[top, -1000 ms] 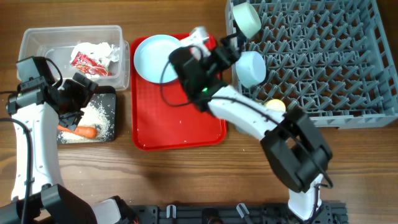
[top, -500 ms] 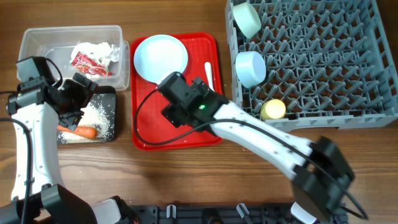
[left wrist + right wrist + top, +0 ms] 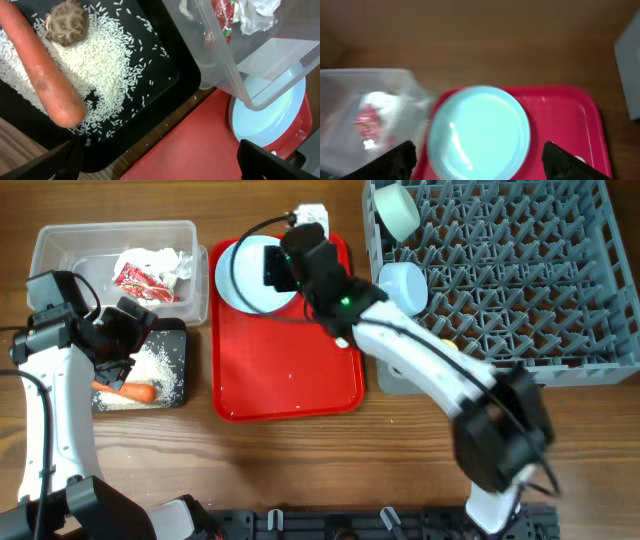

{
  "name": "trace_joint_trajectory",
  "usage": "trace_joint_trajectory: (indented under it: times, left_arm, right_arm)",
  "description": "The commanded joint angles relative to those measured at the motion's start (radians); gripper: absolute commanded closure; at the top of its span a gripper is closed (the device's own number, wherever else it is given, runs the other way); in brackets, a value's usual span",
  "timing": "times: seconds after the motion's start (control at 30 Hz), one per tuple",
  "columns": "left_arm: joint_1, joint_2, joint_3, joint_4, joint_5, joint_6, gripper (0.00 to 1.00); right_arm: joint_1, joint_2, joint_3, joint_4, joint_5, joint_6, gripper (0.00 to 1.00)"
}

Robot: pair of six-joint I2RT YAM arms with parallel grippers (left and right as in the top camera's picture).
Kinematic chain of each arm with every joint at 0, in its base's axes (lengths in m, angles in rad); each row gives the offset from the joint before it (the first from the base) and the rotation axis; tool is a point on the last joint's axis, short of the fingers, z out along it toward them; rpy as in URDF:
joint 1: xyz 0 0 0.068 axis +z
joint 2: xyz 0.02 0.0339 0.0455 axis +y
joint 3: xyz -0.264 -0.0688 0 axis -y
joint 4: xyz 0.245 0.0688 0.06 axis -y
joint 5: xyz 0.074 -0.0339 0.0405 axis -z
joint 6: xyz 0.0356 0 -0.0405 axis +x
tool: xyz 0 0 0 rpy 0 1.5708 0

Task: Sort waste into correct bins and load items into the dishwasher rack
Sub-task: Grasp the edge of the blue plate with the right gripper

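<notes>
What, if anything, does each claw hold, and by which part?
Nothing is held. The left claw hangs open over the black tray; the right claw hangs open over the light-blue plate.

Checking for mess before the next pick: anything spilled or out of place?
Minor only: a few stray white specks, likely rice, lie on the red tray, away from the rice in the black tray. Otherwise nothing stands out.

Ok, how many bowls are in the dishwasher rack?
2: pale-green bowl in the far-left corner of the rack, light-blue bowl beside it. The right arm may hide more.
</notes>
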Motion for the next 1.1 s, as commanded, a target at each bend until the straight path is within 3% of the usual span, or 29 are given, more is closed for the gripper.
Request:
trace_joint_trajectory:
  times: [0.0,0.23,0.43,0.53,0.63,0.73,0.87,1.07]
  left_arm:
    - [0.005,-0.006,0.001,0.002,0.009,-0.002,0.0]
    - [0.005,-0.006,0.001,0.002,0.009,-0.002,0.0]
    - [0.005,-0.006,0.001,0.002,0.009,-0.002,0.0]
    - [0.005,-0.006,0.001,0.002,0.009,-0.002,0.0]
    - [0.005,-0.006,0.001,0.002,0.009,-0.002,0.0]
    - [0.005,-0.006,0.001,0.002,0.009,-0.002,0.0]
    - [0.005,-0.006,0.001,0.002,0.009,-0.002,0.0]
    - [0.005,-0.006,0.001,0.002,0.008,-0.002,0.0]
  right_arm:
    - [-0.057,0.173,0.003,0.034,-0.075,0.155,0.2]
    - [-0.068,0.31,0.002,0.092,-0.075,0.227,0.22]
    - [-0.068,0.368,0.002,0.117,-0.083,0.23,0.46]
    - [-0.068,0.376,0.001,0.115,-0.085,0.23,0.53]
    - [-0.065,0.376,0.001,0.107,-0.087,0.227,0.74]
    - [-0.066,0.376,0.001,0.039,-0.108,0.226,0.89]
    - [-0.072,0.352,0.002,-0.082,-0.117,0.136,0.95]
    - [-0.073,0.169,0.002,-0.213,-0.114,-0.085,0.96]
